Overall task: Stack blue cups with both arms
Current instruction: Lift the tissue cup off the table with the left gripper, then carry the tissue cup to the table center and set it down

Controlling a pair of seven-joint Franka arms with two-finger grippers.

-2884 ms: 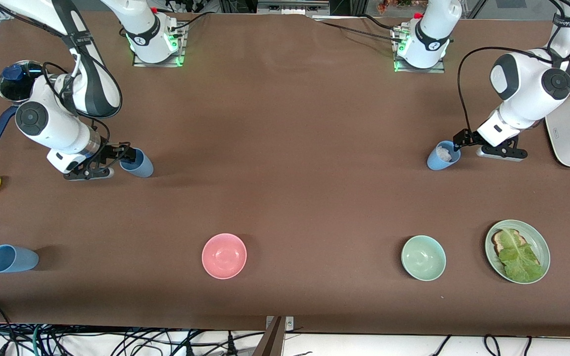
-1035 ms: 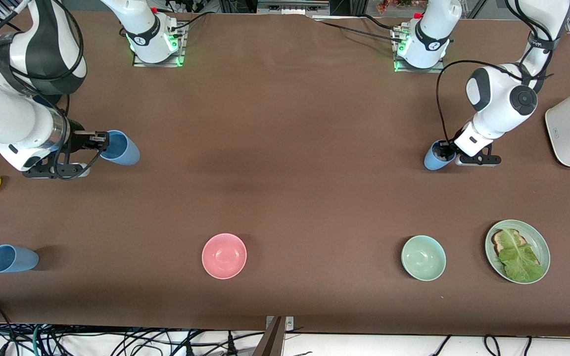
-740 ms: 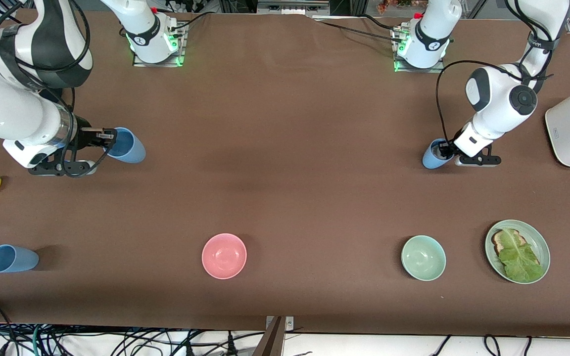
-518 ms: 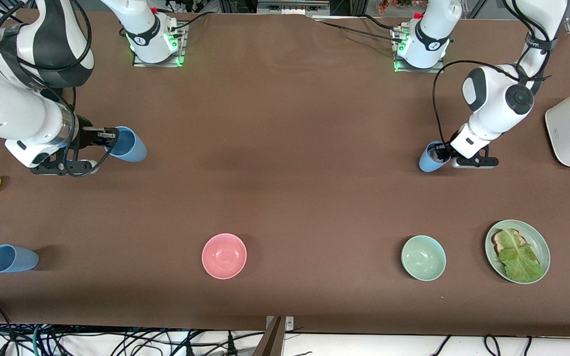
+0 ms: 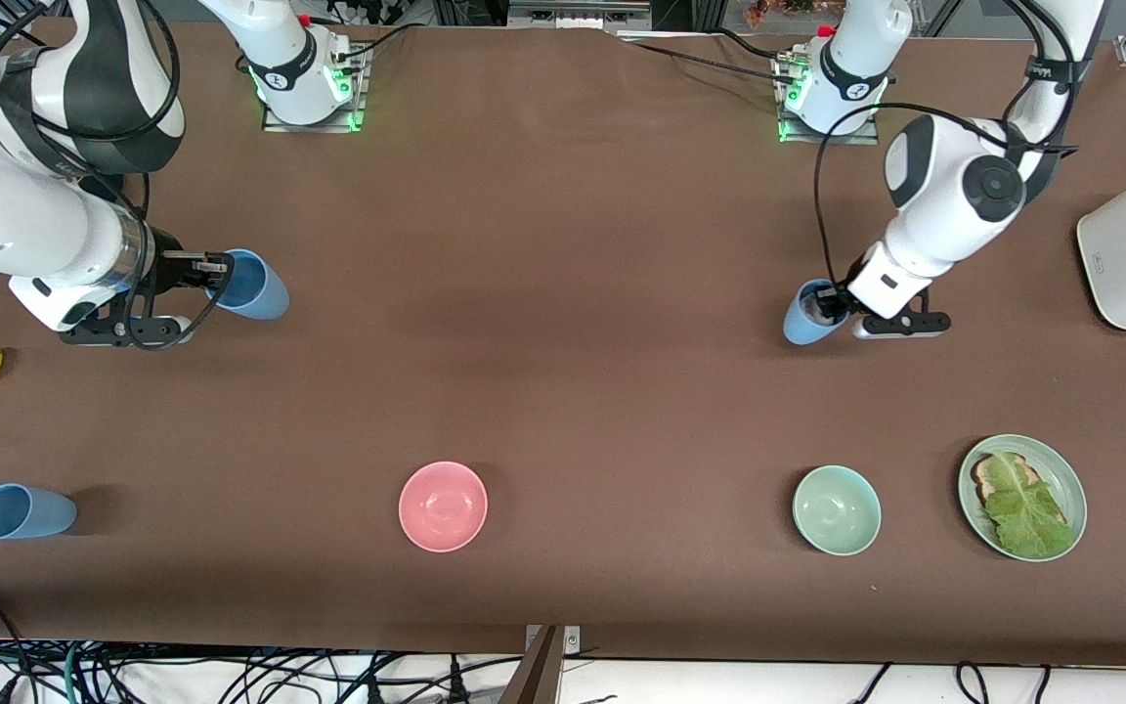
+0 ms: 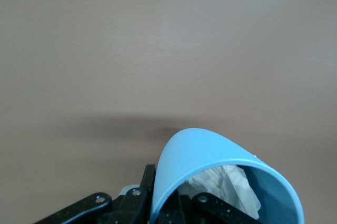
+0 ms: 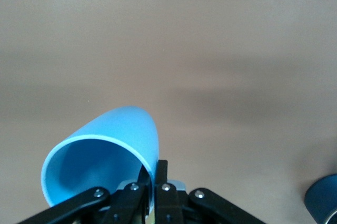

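Across the front view, the right gripper (image 5: 203,269) pinches the rim of one blue cup (image 5: 255,286) over the tabletop (image 5: 543,293), the left gripper (image 5: 832,305) pinches another blue cup (image 5: 803,318), and a third cup (image 5: 23,511) lies near the front edge. Left wrist view: jaws clamped on the cup's wall (image 6: 210,161), white paper (image 6: 231,187) inside. Right wrist view: jaws clamped on an empty cup (image 7: 105,155).

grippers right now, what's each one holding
Left end effector: shut on a blue cup with crumpled paper inside.
Right end effector: shut on another blue cup.
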